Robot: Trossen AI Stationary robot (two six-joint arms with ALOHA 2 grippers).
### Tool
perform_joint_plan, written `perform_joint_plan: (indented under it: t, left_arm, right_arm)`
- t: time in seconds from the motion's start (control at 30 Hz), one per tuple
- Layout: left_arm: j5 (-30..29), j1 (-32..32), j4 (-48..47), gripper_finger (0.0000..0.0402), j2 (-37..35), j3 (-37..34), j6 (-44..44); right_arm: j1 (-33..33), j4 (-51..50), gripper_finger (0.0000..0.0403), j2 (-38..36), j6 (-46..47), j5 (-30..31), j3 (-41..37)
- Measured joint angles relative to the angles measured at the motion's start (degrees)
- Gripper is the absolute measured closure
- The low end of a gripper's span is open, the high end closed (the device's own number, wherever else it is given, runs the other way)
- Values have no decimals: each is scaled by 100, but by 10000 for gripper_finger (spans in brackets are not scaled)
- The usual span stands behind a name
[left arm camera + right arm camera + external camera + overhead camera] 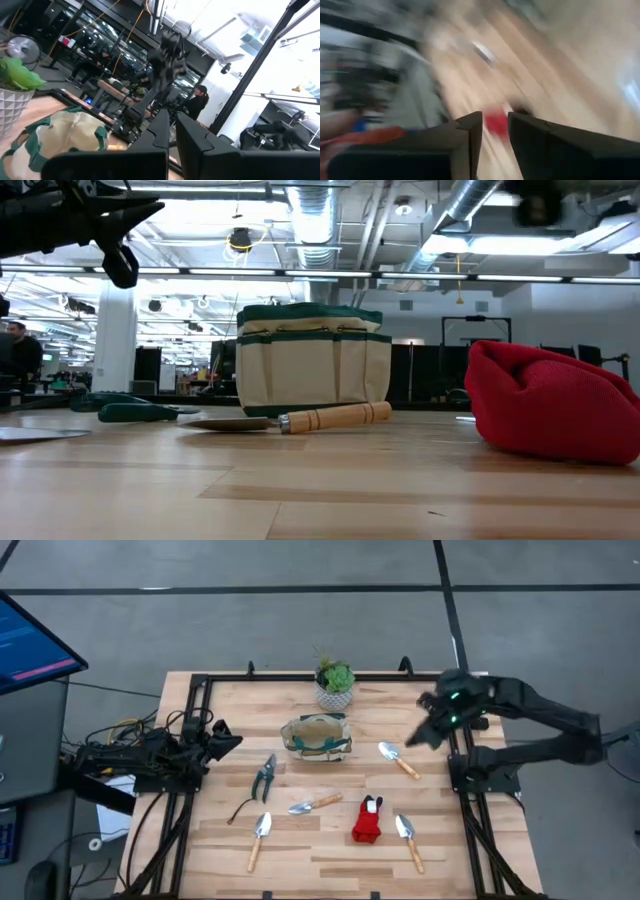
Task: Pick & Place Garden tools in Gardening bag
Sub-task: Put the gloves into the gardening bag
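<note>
No legible writing anywhere. Gardening bag (316, 735) sat mid-tabletop near the far edge; trowels (311, 805) and shears (264, 778) lay nearer. Left gripper (228, 740) jaws together at left edge. Right gripper (422, 736) jaws slightly apart, empty. Only low view showed pockets.

R wrist view smeared, red item (555, 412) cropped

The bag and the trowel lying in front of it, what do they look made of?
The bag looks like soft tan cloth, matte, with green trim and stitched pockets. The trowel seems to have a pale turned wooden handle and a dull grey metal blade.
</note>
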Motion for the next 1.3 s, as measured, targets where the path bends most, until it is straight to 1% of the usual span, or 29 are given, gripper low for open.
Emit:
perform_joint_plan:
  t: [0.07,0.1,0.17,0.3,0.37,0.43,0.53,0.6,0.67,0.73,0.8,0.93,1.03,1.2,1.3]
  left_arm:
    - [-2,0,0,399,0,0,-5]
    - [-5,2,-2,399,0,0,-6]
    - [-61,0,-2,398,0,0,-6]
    - [-113,0,-9,388,0,0,-9]
    - [-115,0,-10,378,0,0,-11]
    - [-117,0,-11,364,0,0,-11]
    - [-120,0,-9,339,0,0,-26]
    - [-139,0,-11,320,0,0,-28]
    - [-143,0,-11,302,0,0,-28]
    - [-141,0,-29,286,0,0,-28]
    - [-141,0,-41,271,0,0,-30]
    - [-139,0,-50,247,0,0,-32]
    - [-137,0,-48,233,7,0,-72]
    - [-114,0,-67,217,129,2,-186]
    - [-85,2,-51,213,279,4,-229]
  right_arm:
    - [361,-1073,316,314,713,371,172]
    - [569,-1457,317,445,1060,542,190]
    - [1045,-1679,319,682,1661,793,182]
    - [1982,-1332,320,1100,2582,1271,152]
    - [2389,-1018,315,1339,2927,1339,153]
    - [2696,-652,300,1598,3161,1249,155]
    - [3047,-254,258,2064,3784,1203,159]
    - [3190,-106,222,2408,3895,1185,159]
    - [3264,-190,186,2769,4130,1183,159]
    - [3297,-113,160,3113,4339,1181,154]
    - [3332,185,142,3392,4378,1186,154]
    - [3397,698,125,3855,4637,1420,157]
    - [3447,843,118,4136,4842,1715,157]
    - [3427,1344,115,4470,5075,2233,165]
    - [3424,1459,115,4726,5124,2336,163]
